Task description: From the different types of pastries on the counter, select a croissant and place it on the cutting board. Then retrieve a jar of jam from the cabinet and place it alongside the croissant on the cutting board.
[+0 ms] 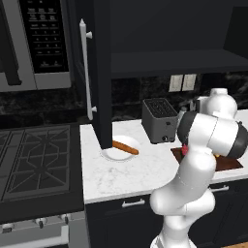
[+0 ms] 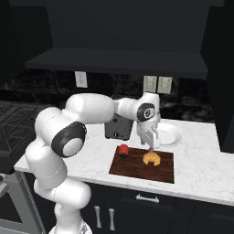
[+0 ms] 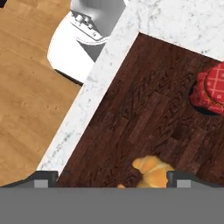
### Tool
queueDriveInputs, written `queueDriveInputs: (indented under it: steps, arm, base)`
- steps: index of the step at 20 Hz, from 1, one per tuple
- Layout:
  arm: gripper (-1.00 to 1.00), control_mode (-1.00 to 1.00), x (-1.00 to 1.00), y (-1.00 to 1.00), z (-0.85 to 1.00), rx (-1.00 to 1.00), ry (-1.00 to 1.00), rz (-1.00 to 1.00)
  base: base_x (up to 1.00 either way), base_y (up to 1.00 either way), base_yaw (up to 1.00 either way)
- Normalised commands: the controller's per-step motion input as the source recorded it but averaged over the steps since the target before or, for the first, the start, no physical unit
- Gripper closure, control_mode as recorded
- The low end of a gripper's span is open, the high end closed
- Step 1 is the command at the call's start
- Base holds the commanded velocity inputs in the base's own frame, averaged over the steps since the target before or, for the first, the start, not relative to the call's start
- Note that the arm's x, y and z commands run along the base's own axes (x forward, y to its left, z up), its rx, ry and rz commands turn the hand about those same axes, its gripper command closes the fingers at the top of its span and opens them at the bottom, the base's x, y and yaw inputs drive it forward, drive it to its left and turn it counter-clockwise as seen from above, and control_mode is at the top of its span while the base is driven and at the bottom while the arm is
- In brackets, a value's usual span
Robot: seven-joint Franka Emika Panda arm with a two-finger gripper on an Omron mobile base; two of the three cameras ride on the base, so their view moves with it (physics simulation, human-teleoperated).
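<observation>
My gripper (image 2: 150,147) hangs straight above the croissant (image 2: 151,158), which lies on the cutting board (image 2: 137,170) toward its right half. In the hand view the fingertips (image 3: 178,178) stand well apart at the bottom edge, holding nothing, with the croissant (image 3: 152,171) between them and lower. The jar of jam (image 2: 123,150) sits on the same board, off to the croissant's left, near but not touching it, so I judge both are placed and my way out is up

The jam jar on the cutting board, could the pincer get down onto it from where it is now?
Probably yes. The jar of jam stands alone on the cutting board, apart from the croissant under the pincer. Nothing stands over the jar; the toaster sits just behind it.
</observation>
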Motion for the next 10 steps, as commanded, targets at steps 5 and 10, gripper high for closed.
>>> queueDriveInputs:
  steps: [5,10]
  arm:
    - [-1.00,-1.00,-1.00,0.01,0.45,0.00,-0.02,0.05]
    - [-1.00,-1.00,-1.00,0.35,0.22,0.00,0.02,0.14]
  base:
    - [0.00,0.00,0.00]
    - [0.00,0.00,0.00]
